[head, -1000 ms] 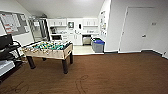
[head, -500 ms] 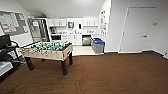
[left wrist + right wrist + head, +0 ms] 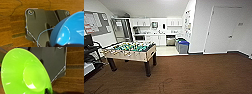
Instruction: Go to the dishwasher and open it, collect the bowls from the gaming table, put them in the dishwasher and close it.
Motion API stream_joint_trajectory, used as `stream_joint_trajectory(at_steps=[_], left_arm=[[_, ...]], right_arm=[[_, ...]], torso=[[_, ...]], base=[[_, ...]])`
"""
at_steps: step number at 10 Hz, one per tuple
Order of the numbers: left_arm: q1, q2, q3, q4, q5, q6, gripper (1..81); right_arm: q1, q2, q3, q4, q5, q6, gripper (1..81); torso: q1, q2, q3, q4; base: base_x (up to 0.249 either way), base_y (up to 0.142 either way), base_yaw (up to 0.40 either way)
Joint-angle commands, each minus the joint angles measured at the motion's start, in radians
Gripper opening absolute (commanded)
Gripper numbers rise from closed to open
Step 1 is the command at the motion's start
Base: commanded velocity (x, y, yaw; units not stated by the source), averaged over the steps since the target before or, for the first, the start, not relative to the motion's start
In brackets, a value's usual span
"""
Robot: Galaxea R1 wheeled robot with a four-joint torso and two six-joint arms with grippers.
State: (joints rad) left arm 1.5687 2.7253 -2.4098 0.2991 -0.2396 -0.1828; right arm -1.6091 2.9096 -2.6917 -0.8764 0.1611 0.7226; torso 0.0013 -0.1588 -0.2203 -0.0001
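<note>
The left gripper's state could not be told; a blue bowl (image 3: 68, 31) loomed large in its wrist view, above brown floor (image 3: 11, 18). The right gripper's was likewise unclear, a green bowl (image 3: 25, 75) close before its camera. From the head view, the dishwasher (image 3: 170, 41) stood at 12 o'clock in the far kitchen, the foosball table (image 3: 131, 51) at 10 o'clock.

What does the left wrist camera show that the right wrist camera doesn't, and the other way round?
The left wrist view alone has a blue bowl close to the lens, with a thin blue cable across the robot's dark plate. The right wrist view alone has a lime-green bowl. Both share the brown wood-look floor below and that dark plate.
</note>
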Motion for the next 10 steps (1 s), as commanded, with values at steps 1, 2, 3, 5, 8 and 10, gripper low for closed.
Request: stream_joint_trajectory(at_steps=[1, 2, 3, 5, 8, 10], left_arm=[[-0.035, -0.021, 0.001, 0.012, 0.036, 0.003, 1.0], [-0.035, -0.019, 0.001, 0.014, 0.037, 0.003, 1.0], [-0.036, -0.019, 0.000, 0.014, 0.037, 0.003, 1.0], [-0.035, -0.016, -0.002, 0.012, 0.037, 0.003, 1.0], [-0.035, -0.013, -0.003, 0.003, 0.036, 0.003, 1.0], [-0.035, 0.002, -0.031, 0.000, 0.037, 0.003, 1.0]], right_arm=[[0.033, -0.010, 0.003, -0.012, -0.025, -0.002, 1.0], [0.033, -0.010, 0.003, -0.012, -0.025, -0.002, 1.0], [0.033, -0.010, 0.004, -0.012, -0.025, -0.002, 1.0], [0.034, -0.008, 0.003, -0.012, -0.026, -0.002, 1.0], [0.037, -0.004, 0.004, -0.012, -0.026, -0.002, 1.0], [0.036, -0.004, 0.001, -0.012, -0.026, -0.002, 1.0]], torso=[[0.000, 0.000, 0.000, 0.000], [0.000, 0.000, 0.000, 0.000], [0.000, 0.000, 0.000, 0.000], [0.000, 0.000, 0.000, 0.000], [0.000, 0.000, 0.000, 0.000], [0.000, 0.000, 0.000, 0.000]], base=[[0.133, 0.000, 0.000], [0.134, 0.000, 0.000], [0.133, 0.000, 0.000], [0.134, 0.000, 0.000], [0.134, 0.000, 0.000], [0.134, 0.000, 0.000]])
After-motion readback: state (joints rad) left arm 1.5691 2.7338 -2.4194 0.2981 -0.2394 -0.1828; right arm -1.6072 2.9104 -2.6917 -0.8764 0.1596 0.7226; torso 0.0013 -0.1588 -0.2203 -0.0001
